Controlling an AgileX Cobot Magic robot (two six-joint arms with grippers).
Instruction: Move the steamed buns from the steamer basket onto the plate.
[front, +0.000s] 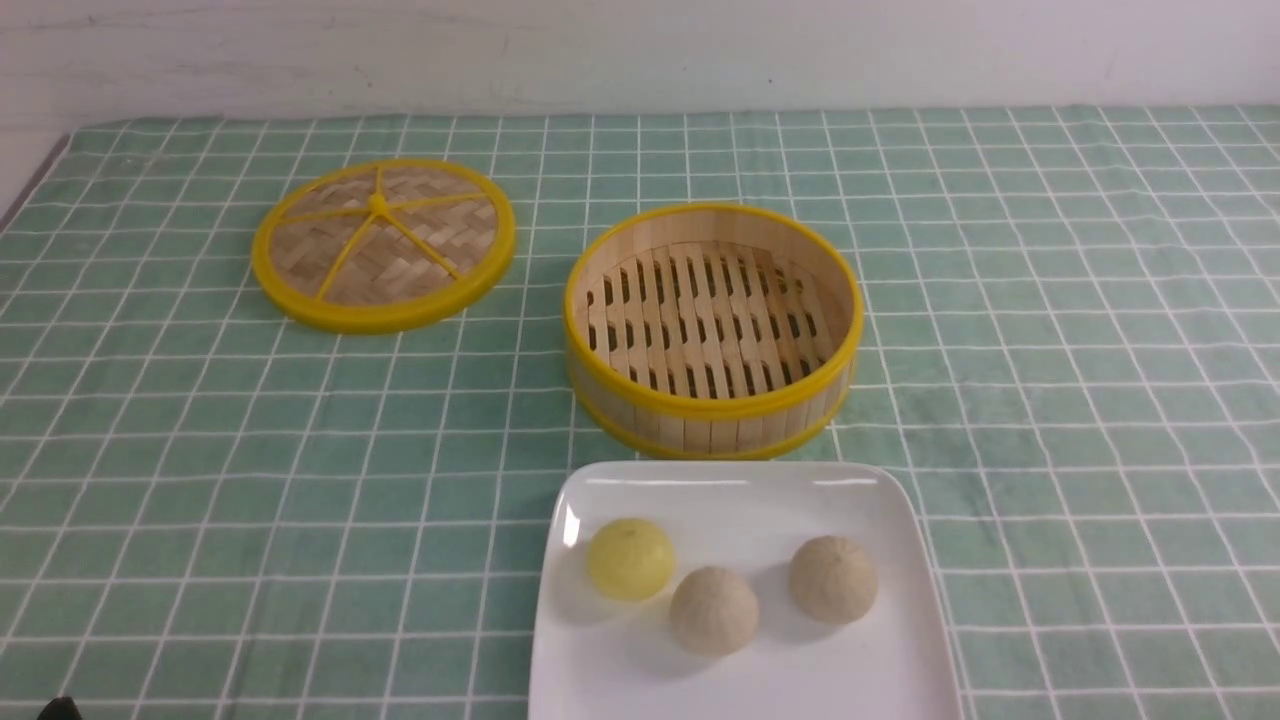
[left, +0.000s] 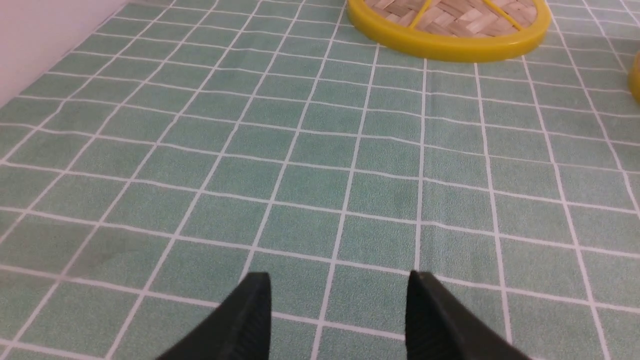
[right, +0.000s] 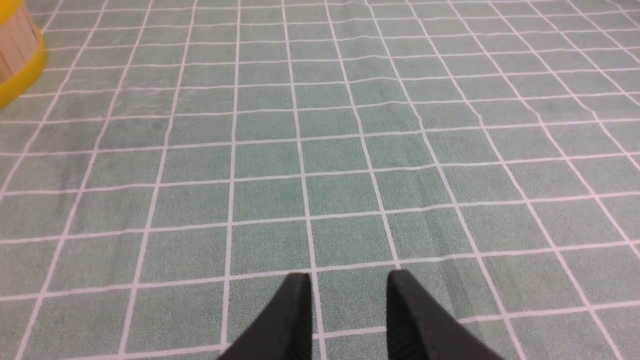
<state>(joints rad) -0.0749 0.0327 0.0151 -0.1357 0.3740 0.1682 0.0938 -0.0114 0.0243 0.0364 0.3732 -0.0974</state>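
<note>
buns (front: 714, 610) on plate (front: 890, 520) | basket (front: 712, 410) bare | left jaws wide, right jaws narrower, both holding nothing

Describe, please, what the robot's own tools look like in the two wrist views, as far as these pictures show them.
Little is visible. The left tool shows two matte black fingers tapering to blunt tips, with fine ribbed grooves on their inner faces. The right tool looks the same: two black, wedge-shaped fingers with faint ribbing. No cables, markings or arm links appear in any view.
</note>
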